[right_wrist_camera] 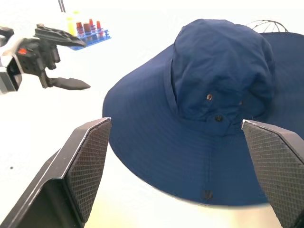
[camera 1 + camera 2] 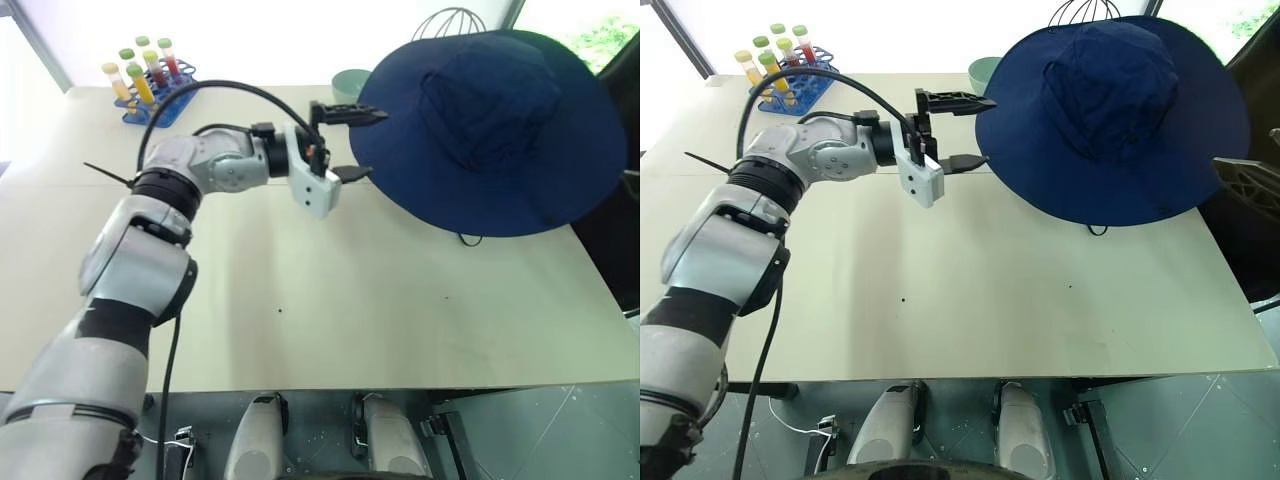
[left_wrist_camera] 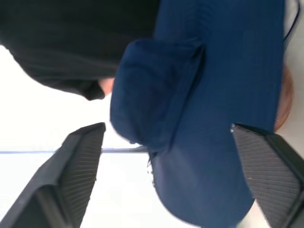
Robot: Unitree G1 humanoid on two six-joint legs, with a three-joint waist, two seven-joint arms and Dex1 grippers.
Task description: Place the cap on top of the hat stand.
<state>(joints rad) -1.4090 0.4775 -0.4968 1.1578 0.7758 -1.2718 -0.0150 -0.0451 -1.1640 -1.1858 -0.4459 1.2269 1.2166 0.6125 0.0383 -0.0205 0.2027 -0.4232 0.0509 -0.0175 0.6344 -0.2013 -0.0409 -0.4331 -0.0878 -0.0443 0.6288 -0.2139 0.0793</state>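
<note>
Above the table (image 2: 330, 300), the navy cap (image 2: 490, 130) (brim wide, floppy) sits beside the left gripper's (image 2: 352, 144) spread, empty fingers.

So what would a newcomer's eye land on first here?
The big navy blue floppy-brimmed fabric sun hat raised above the beige table's far right corner. Just left of its brim, the left gripper stands open. A blue rack of coloured test tubes sits far left.
</note>
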